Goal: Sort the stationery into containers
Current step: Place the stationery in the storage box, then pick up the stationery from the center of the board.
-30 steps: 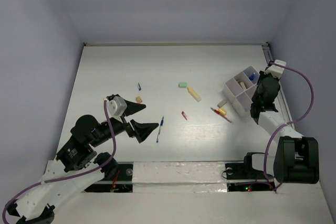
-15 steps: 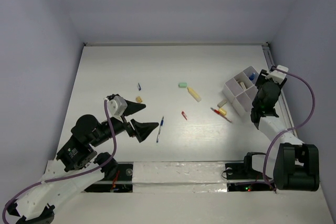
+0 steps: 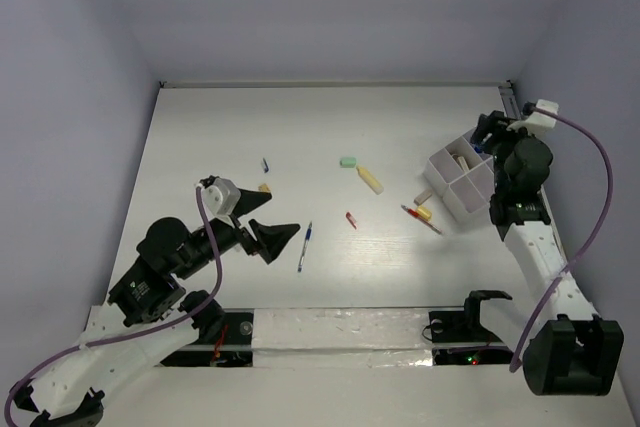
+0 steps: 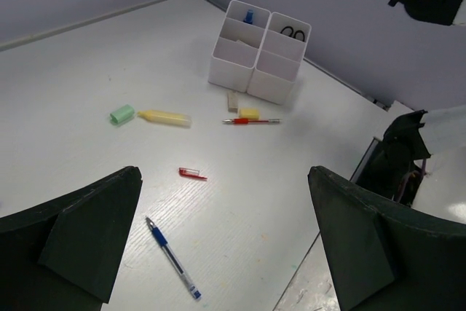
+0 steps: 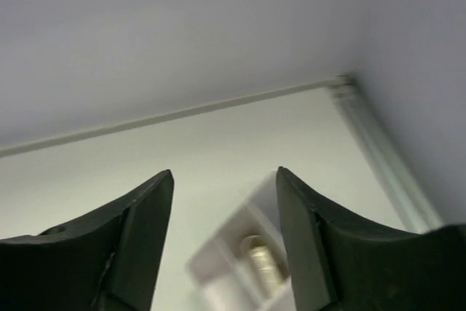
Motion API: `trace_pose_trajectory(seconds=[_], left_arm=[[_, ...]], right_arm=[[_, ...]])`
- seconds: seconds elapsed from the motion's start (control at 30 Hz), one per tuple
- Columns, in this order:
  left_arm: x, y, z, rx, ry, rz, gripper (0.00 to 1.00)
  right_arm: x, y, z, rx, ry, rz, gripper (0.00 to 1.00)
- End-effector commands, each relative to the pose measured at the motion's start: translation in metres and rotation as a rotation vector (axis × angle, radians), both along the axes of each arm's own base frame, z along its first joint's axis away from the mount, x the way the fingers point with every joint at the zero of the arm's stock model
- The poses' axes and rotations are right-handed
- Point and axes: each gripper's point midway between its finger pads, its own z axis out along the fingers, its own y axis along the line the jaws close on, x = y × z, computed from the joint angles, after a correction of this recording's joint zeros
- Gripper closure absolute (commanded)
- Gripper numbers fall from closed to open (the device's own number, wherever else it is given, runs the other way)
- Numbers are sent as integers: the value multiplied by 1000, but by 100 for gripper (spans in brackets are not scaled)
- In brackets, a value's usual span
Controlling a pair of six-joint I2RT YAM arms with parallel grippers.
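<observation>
The white organiser tray (image 3: 447, 168) (image 4: 255, 74) stands at the right, blurred in the right wrist view (image 5: 231, 254). It holds black scissors (image 4: 293, 33), a blue item (image 4: 248, 16) and a tan piece (image 5: 262, 266). My right gripper (image 3: 487, 132) (image 5: 224, 172) hangs open over the tray's far side, nothing between its fingers. My left gripper (image 3: 284, 215) (image 4: 224, 172) is wide open above the blue-white pen (image 3: 305, 245) (image 4: 172, 256). On the table lie a mint eraser (image 3: 347, 162), a pale yellow marker (image 3: 371, 180) and a red pencil (image 3: 421, 219).
A small red bit (image 3: 351, 219) (image 4: 192, 173) lies mid-table. A tan bit (image 3: 264, 188) and a tiny blue bit (image 3: 265, 164) lie beyond the left gripper. A yellow piece (image 4: 249, 112) and a pale eraser (image 4: 232, 100) lie against the tray's left side. Walls enclose the table.
My right gripper has opened and swung from the tray's near-right side up toward the far wall. The left gripper has shifted slightly away from the pen.
</observation>
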Motion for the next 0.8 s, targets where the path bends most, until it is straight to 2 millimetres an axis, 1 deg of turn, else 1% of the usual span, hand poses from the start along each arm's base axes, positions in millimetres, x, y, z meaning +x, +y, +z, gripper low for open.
trace_pose_trajectory(seconds=[0.0, 0.03, 0.07, 0.1, 0.13, 0.17, 0.2, 0.23, 0.27, 0.3, 0.33, 0.37, 0.4, 0.43, 0.47, 0.5, 0.53, 0.57, 0.6, 0.63, 0.67, 0.7, 0.73, 0.77], left_arm=[[15, 3, 5, -11, 0, 74, 1], [19, 4, 2, 0, 11, 93, 1], [22, 4, 0, 5, 18, 107, 1], [27, 7, -2, 13, 25, 135, 1], [31, 6, -6, 26, 37, 149, 1], [34, 7, -7, 31, 43, 166, 1], [37, 9, -11, 43, 52, 187, 1], [44, 12, -15, 55, 64, 226, 1], [47, 13, -16, 61, 69, 244, 1], [52, 17, -19, 70, 77, 281, 1], [55, 18, -22, 80, 87, 298, 1], [58, 20, -23, 84, 91, 317, 1], [63, 26, -26, 94, 99, 358, 1], [68, 28, -30, 106, 110, 381, 1], [70, 29, -30, 103, 118, 396, 1], [75, 36, -32, 109, 126, 440, 1], [80, 42, -31, 104, 129, 474, 1], [83, 48, -30, 91, 136, 506, 1], [85, 55, -27, 75, 130, 541, 1], [90, 65, -26, 64, 130, 582, 1], [92, 71, -25, 54, 130, 607, 1], [94, 77, -23, 42, 131, 636, 1], [96, 84, -22, 34, 128, 665, 1], [101, 96, -22, 28, 131, 716, 1]], right_arm=[[4, 79, -2, 88, 109, 336, 37], [8, 96, -11, 99, 151, 397, 43], [10, 111, -6, 100, 158, 437, 50], [6, 142, -11, 90, 193, 516, 51], [11, 159, -14, 69, 216, 559, 51], [11, 175, -16, 61, 233, 602, 51], [7, 199, -22, 57, 264, 666, 51], [6, 214, -24, 67, 280, 716, 50], [9, 229, -39, 68, 325, 754, 49], [10, 243, -34, 69, 320, 789, 47], [3, 266, -37, 61, 334, 850, 46], [3, 278, -39, 46, 340, 877, 45], [8, 292, -44, 41, 356, 899, 44], [4, 309, -46, 41, 366, 942, 43], [4, 319, -49, 52, 376, 971, 42], [8, 333, -63, 55, 404, 995, 42], [10, 345, -58, 58, 392, 1020, 42], [7, 359, -61, 53, 395, 1049, 42], [11, 371, -80, 49, 433, 1060, 42], [14, 383, -72, 47, 416, 1079, 42], [14, 393, -76, 41, 424, 1093, 42], [6, 410, -80, 32, 430, 1126, 42], [6, 422, -96, 25, 458, 1140, 42], [6, 434, -91, 31, 446, 1159, 42]])
